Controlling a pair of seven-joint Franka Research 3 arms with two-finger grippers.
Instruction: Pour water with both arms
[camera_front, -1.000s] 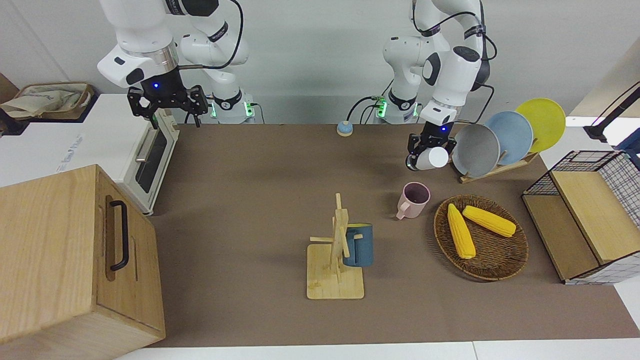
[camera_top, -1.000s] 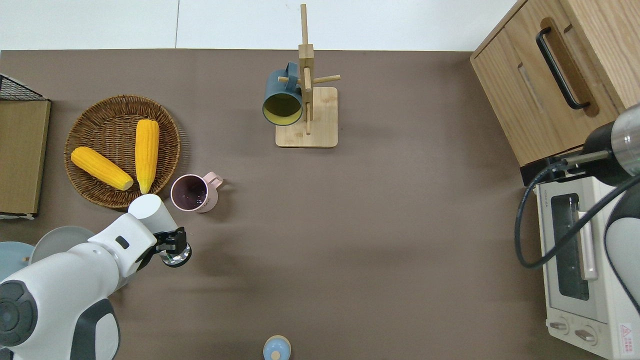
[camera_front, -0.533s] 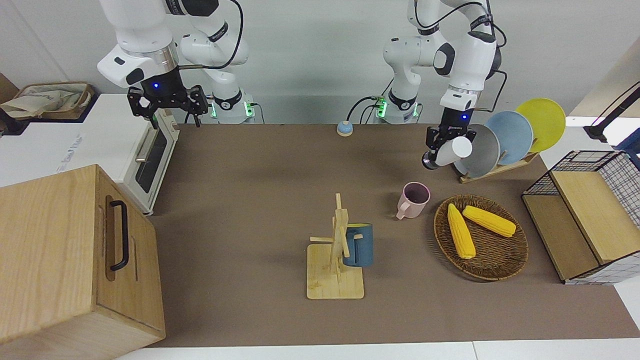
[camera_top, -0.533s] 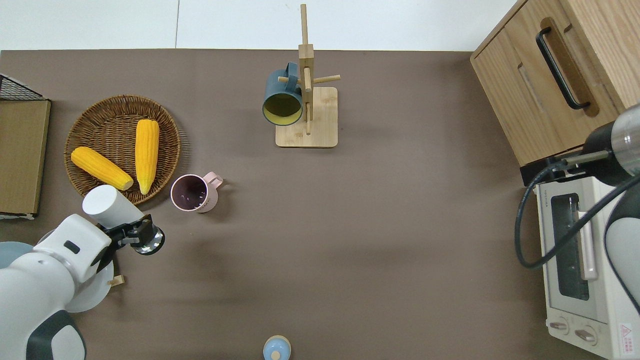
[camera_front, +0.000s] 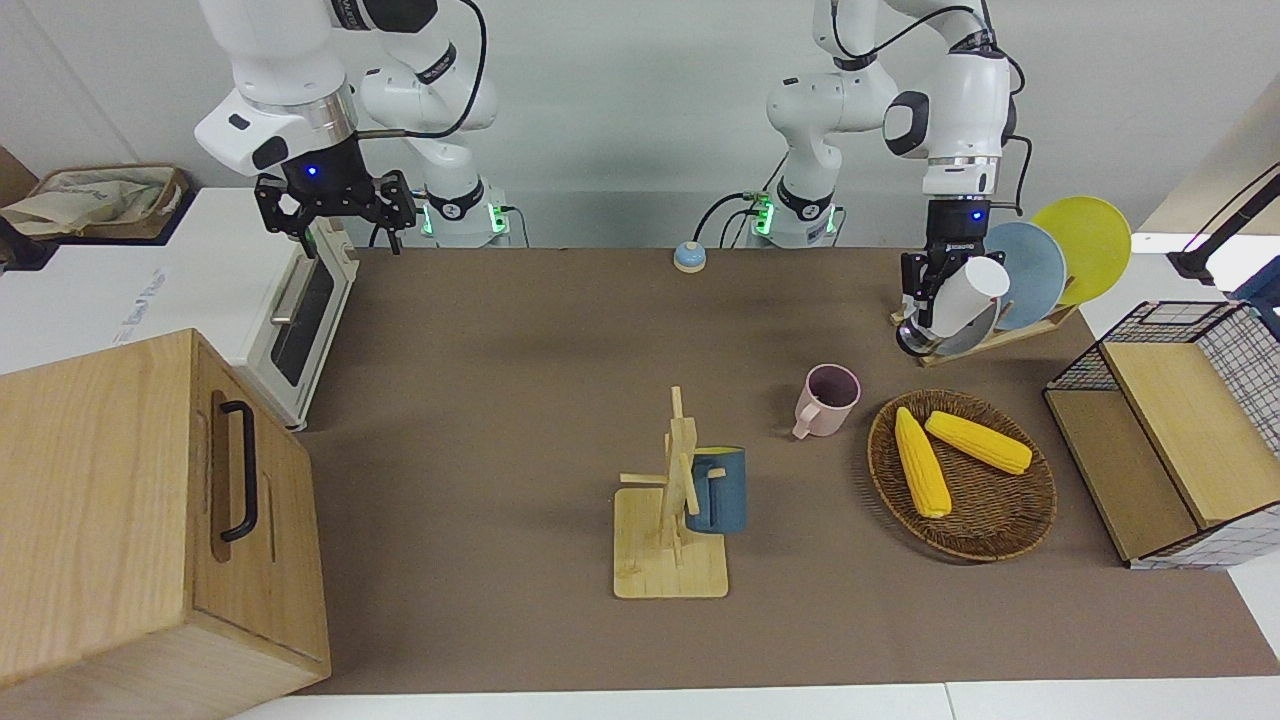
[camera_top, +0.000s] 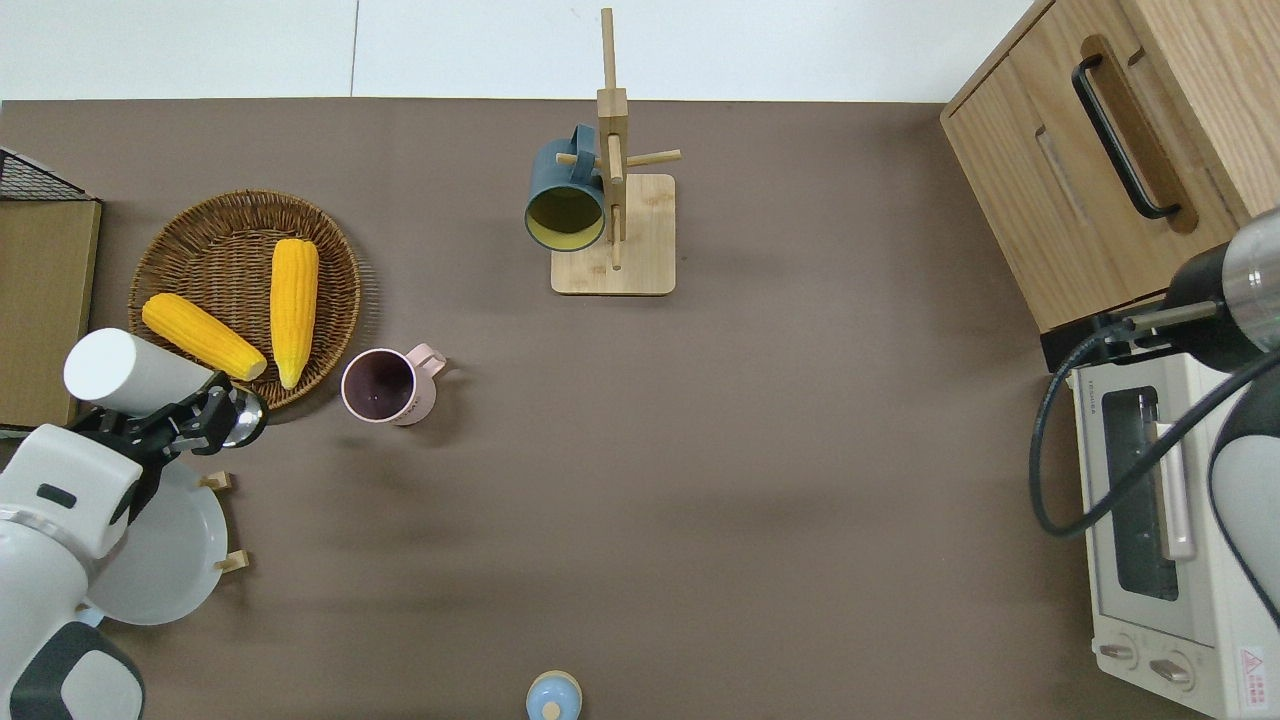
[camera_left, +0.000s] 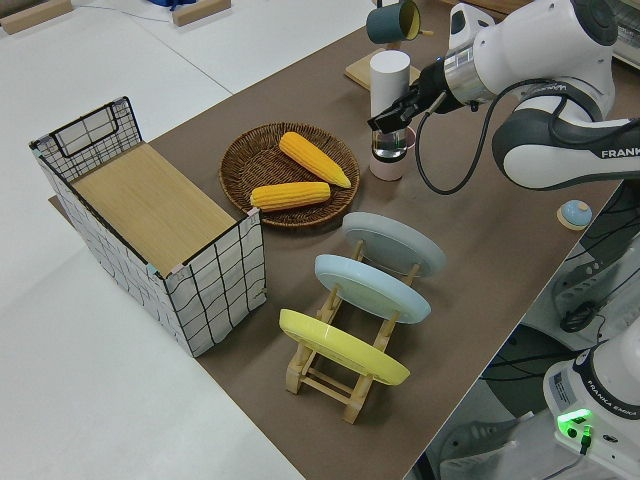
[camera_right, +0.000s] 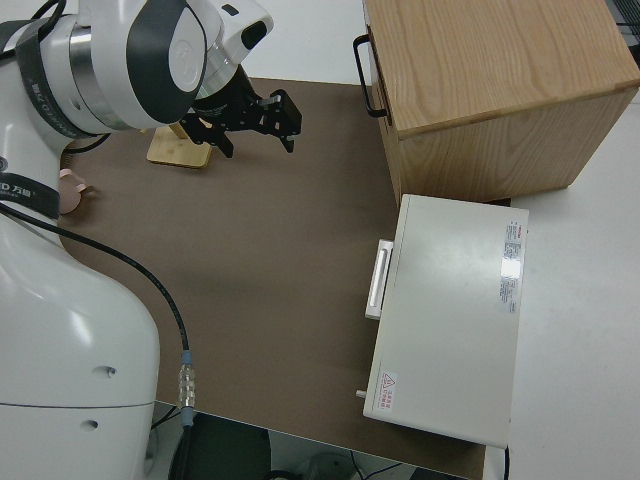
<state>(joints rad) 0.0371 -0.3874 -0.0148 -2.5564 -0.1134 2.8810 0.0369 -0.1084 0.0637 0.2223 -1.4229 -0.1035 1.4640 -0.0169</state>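
Left hand (camera_top: 205, 425) now over basket rim (camera_top: 330, 250), clamped around tilted white bottle (camera_top: 135, 373)

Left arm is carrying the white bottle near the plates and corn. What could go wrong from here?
1. The white bottle hangs tilted in the left gripper, over the edge of the wicker basket and close to the plate rack; a careless swing may clip a plate or the corn.
2. It looks held near one end, so it might pivot or slip.
3. If liquid remains, it may spill outside the pink mug.

The right arm is parked.
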